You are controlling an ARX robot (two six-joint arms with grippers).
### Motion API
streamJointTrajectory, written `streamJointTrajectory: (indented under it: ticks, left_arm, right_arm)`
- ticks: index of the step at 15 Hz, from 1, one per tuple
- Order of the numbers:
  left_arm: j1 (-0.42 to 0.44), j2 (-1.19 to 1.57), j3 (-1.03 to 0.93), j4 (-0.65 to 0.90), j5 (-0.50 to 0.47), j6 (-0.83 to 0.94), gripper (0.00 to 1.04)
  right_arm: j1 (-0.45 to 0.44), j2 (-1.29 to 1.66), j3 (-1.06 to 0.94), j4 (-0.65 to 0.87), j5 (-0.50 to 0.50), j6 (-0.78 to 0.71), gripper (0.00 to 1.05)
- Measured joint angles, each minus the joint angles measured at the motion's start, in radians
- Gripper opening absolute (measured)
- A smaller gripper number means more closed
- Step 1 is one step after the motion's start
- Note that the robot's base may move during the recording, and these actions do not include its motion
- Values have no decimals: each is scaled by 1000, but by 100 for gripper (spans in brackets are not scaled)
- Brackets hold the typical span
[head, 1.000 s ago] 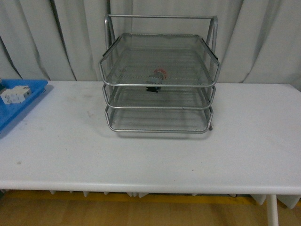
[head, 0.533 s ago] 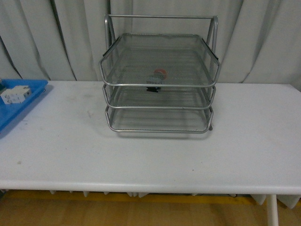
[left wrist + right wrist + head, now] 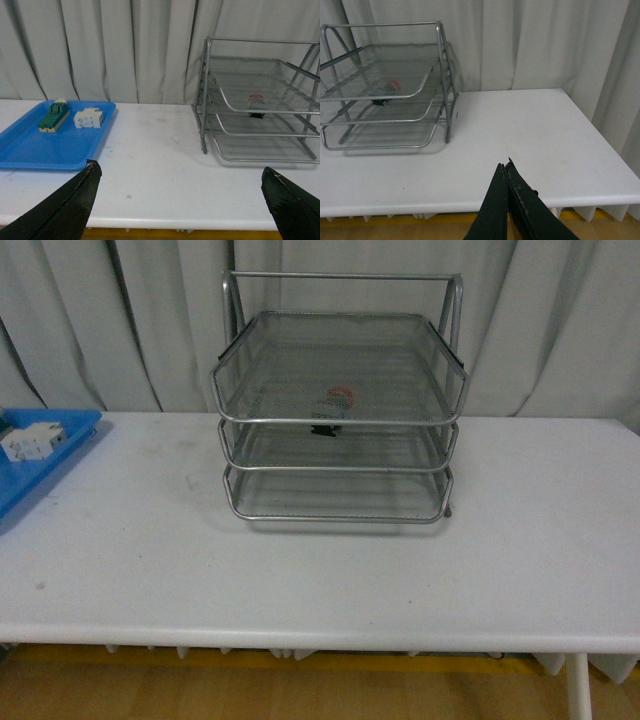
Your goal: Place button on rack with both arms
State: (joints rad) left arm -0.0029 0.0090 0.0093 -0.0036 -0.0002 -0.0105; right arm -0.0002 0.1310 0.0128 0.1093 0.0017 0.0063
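While both arms sit back off the bench, button rests inside rack, red cap seen through mesh, which tier hard to tell: middle by the wrist views. Task reads as done. Left hand spread wide, holding nothing, well short of tray with green switch and white block. Right hand pinched closed, empty, clear of rack, likely parked so nothing gets knocked
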Motion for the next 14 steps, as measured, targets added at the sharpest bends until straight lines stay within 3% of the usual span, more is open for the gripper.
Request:
streamJointTrajectory:
  ticks: [1,7,14]
  left_arm:
    - [0,0,0,0,-1,0,98]
    - [0,0,0,0,0,0,98]
    - [0,0,0,0,0,0,98]
  right_arm:
    - [0,-116,-1,-114,-2,0,2]
    - [0,-127,-1,-113,-2,-2,3]
    - [0,-127,-1,-113,-2,-2,92]
